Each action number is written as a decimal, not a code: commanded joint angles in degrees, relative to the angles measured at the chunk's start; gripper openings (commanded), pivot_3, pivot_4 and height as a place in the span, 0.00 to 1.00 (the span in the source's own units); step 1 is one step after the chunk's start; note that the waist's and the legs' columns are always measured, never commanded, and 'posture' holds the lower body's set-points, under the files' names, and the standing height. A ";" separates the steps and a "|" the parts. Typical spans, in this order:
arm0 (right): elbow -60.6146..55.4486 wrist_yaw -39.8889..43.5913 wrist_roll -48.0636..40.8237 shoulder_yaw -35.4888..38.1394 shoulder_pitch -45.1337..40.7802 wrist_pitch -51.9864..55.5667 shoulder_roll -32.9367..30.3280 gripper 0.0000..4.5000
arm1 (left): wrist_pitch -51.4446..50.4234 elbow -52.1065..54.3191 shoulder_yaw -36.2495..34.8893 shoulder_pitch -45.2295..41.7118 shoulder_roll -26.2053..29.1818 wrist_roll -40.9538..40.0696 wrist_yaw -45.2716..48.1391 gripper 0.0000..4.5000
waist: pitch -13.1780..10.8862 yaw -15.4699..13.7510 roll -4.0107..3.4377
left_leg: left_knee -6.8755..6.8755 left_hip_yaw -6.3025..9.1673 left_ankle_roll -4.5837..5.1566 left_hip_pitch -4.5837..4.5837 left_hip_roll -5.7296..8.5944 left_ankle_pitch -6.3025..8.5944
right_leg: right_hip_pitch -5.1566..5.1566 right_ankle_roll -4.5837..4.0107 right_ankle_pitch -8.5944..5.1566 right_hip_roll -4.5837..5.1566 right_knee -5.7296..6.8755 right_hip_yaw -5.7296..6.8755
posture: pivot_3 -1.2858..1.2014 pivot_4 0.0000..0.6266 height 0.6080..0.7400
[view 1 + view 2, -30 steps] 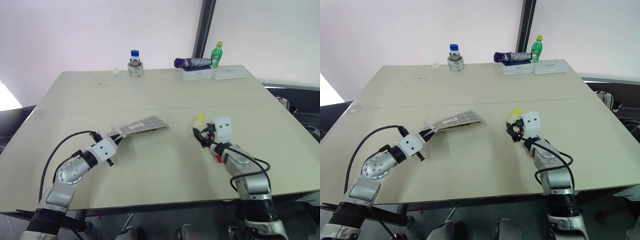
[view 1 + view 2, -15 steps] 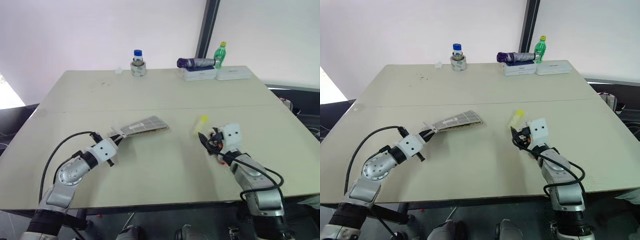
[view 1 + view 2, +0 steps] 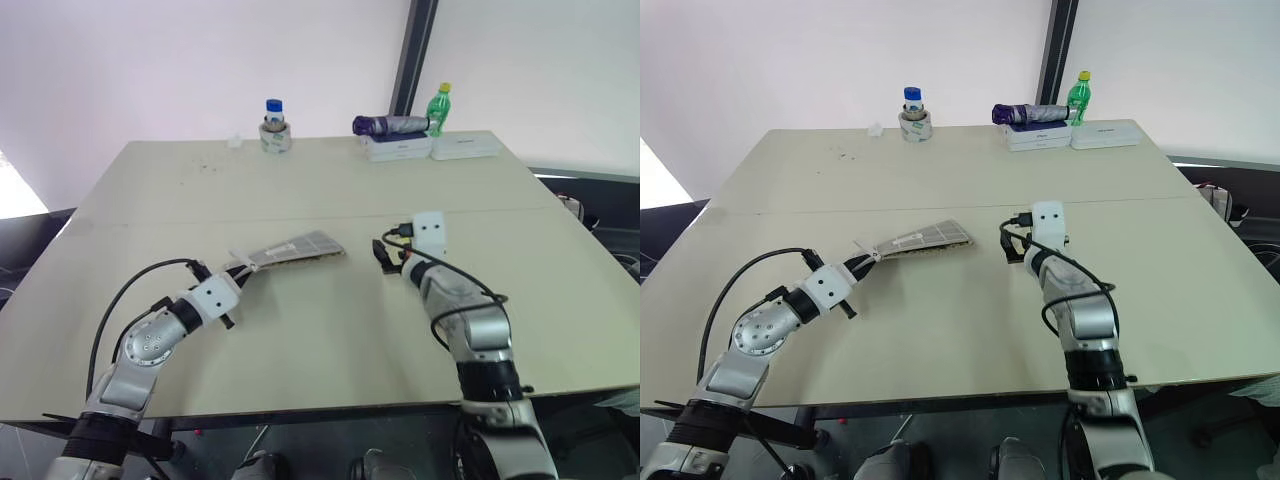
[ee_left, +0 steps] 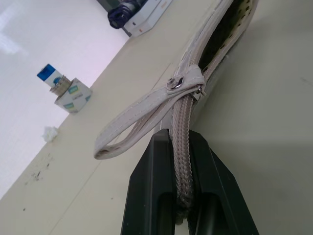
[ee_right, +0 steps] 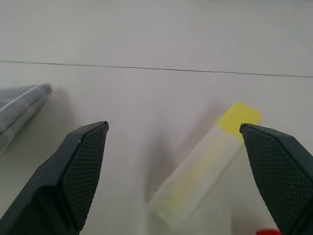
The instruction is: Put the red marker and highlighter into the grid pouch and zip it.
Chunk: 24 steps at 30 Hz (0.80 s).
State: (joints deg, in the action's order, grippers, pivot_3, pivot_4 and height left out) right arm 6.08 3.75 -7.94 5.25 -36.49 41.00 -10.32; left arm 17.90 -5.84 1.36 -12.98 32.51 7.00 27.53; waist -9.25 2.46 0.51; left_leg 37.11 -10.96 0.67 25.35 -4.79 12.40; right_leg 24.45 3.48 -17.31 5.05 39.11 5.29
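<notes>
Nearest the robot, the left gripper (image 4: pixel 180 196) is clamped on the zipper end of the grid pouch (image 3: pixel 296 248), its two black fingers (image 4: pixel 151 191) pressed against the zipper tape. The pouch is held above the table (image 3: pixel 300 330), reaching away from that gripper toward the table's middle, and its mouth gapes open past the white strap loop (image 4: pixel 142 117) fixed at the slider. A little farther out and to the right, the right gripper (image 5: pixel 178 152) hangs low over the tabletop with its fingers spread wide and holding nothing. The highlighter (image 5: pixel 205 164) lies flat on the table between those fingers, slanted, yellow cap pointing away, touching neither of them. A small patch of red at the edge of the right wrist view is probably the red marker (image 5: pixel 268 231), though too little of it shows to be sure. The pouch's far end lies just beside the right gripper, on its left. Along the far edge of the table stand a blue-capped jar (image 3: pixel 273 124), two white boxes (image 3: pixel 430 147) with a dark rolled object (image 3: pixel 388 125) on top, and a green bottle (image 3: pixel 438 106).
</notes>
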 commanded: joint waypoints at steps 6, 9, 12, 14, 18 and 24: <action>14.88 -5.28 2.76 0.75 -8.86 1.71 0.35 0.99 | -0.19 3.35 -0.66 1.42 -0.08 0.39 -1.14 0.00 | 0.00 0.12 -0.01 | -0.03 -0.03 -0.01 0.00 -0.01 -0.01 | 0.01 0.00 0.00 0.00 0.00 0.00 | 0.52 0.24 1.00; 17.35 -5.20 1.97 1.51 -9.34 1.19 1.13 0.99 | -0.54 4.16 -0.54 1.79 -0.29 0.61 -1.37 0.00 | 0.00 0.10 -0.01 | -0.03 -0.03 -0.02 0.00 -0.01 -0.01 | 0.02 0.00 0.00 0.00 0.00 0.00 | 0.52 0.24 1.00; 17.70 -5.02 1.96 1.21 -8.84 0.52 2.05 0.79 | -0.85 4.38 -0.65 1.84 -0.36 0.71 -1.44 0.00 | 0.00 0.12 -0.01 | -0.03 -0.03 -0.02 0.00 -0.02 -0.01 | 0.01 0.00 0.00 0.00 0.00 0.00 | 0.52 0.24 1.00; 17.63 -5.10 2.54 0.65 -8.33 0.78 2.49 0.56 | -0.93 4.46 -0.67 1.81 -0.34 0.78 -1.39 0.00 | 0.00 0.11 -0.01 | -0.03 -0.03 -0.02 0.00 -0.02 -0.01 | 0.01 0.00 0.00 0.00 0.00 0.00 | 0.52 0.24 1.00; 17.28 -4.62 3.16 -0.26 -7.42 -0.06 2.52 0.20 | -0.96 4.13 -0.81 1.23 -0.27 0.64 -1.19 0.00 | 0.00 0.11 -0.01 | -0.03 -0.03 -0.02 0.00 -0.02 -0.01 | 0.01 0.00 0.00 0.00 0.00 0.00 | 0.52 0.24 1.00; 9.46 5.71 3.74 -5.41 -5.44 -8.84 -1.50 0.20 | -0.92 3.65 -0.63 0.53 -0.40 0.46 -0.96 0.00 | -0.01 0.08 -0.02 | -0.04 -0.03 -0.02 0.00 -0.02 -0.01 | 0.01 0.00 0.00 0.01 0.00 0.00 | 0.52 0.24 1.00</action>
State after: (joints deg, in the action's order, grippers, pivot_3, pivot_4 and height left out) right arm 20.97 5.70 -3.79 1.26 -41.29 35.63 -10.57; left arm 16.63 -3.69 1.37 -11.53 32.04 7.88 26.99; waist -9.25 2.54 0.50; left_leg 37.08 -10.99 0.65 25.36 -4.80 12.40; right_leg 24.46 3.48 -17.31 5.06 39.11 5.29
